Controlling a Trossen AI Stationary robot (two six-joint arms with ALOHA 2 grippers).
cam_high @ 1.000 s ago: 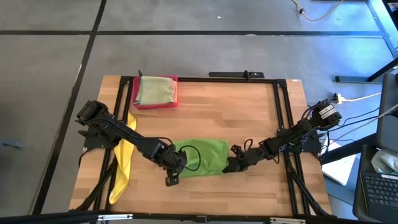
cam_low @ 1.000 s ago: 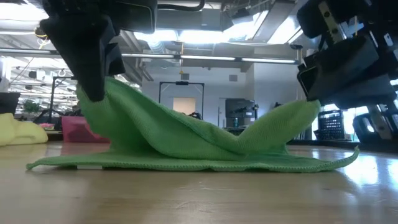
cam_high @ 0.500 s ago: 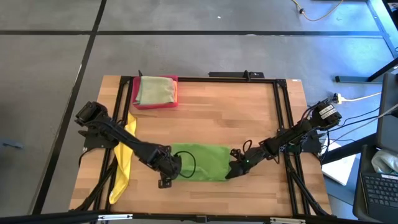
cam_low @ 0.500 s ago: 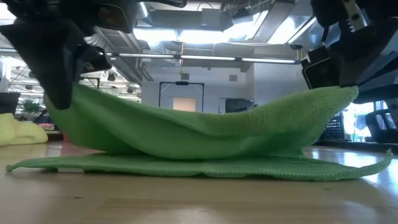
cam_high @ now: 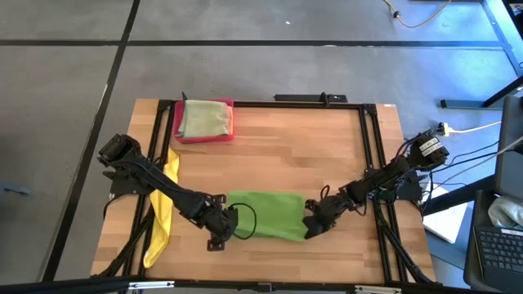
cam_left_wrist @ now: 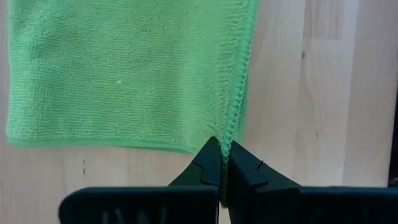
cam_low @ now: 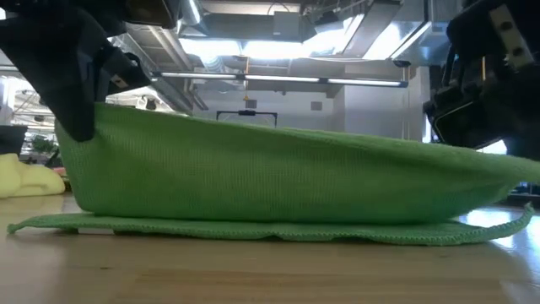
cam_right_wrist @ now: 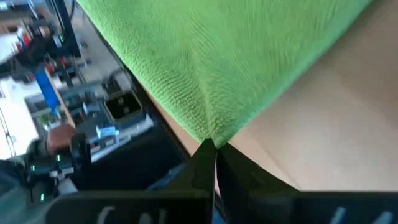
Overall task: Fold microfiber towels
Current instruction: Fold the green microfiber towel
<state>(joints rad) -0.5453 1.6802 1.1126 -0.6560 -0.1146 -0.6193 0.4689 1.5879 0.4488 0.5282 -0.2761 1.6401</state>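
Wooden table (cam_high: pixel 270 155): green towel (cam_high: pixel 265 215) mid-fold, olive towel (cam_high: pixel 204 119) done.
Left gripper (cam_high: pixel 226 224) and right gripper (cam_high: pixel 310 226) pinch its corners; yellow towel (cam_high: pixel 161 208) waits.

A robotics lab: wooden tabletop (cam_high: pixel 270 155) in a black metal frame (cam_high: pixel 359 102), grey concrete floor (cam_high: pixel 245 49), ceiling strip lights (cam_low: pixel 278 46) (open hall behind).

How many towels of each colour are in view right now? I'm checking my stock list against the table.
Bright green towel, held at both ends by the left gripper and right gripper: 1
Yellow towel, at the table's left edge: 1
Pale olive-green towel, folded on the pink-red tray: 1
Orange towel, under the pale olive-green one: 1
Total: 4 towels
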